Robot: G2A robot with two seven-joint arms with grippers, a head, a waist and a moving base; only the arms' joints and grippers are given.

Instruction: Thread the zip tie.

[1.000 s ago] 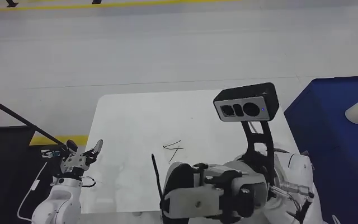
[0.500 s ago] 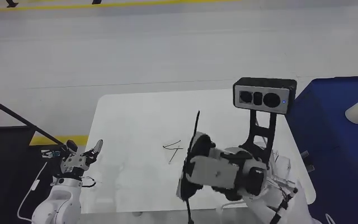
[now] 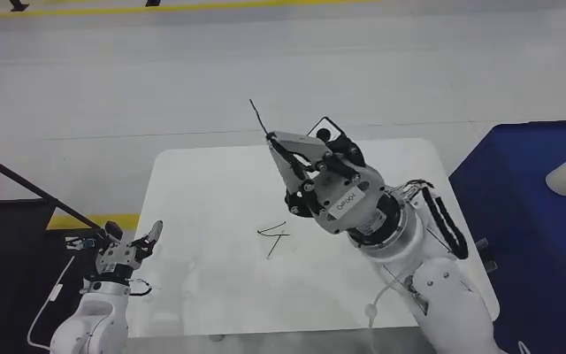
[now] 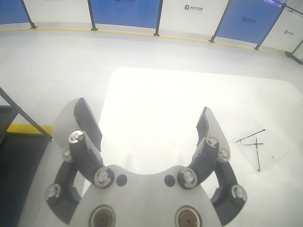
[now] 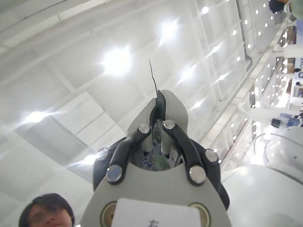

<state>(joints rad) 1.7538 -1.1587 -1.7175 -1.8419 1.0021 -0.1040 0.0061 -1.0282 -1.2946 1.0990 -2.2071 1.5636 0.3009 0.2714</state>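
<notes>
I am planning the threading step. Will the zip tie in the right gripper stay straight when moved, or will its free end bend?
Probably fairly stiff: the zip tie stands past the shut right gripper without drooping, showing only a slight kink. Its thin tip likely wobbles during fast moves. It looks light, so the grip should hold.

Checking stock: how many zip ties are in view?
3. One zip tie is clamped in the right gripper; a second zip tie and a third lie close together on the table. A pale strand beside them may be another.
</notes>
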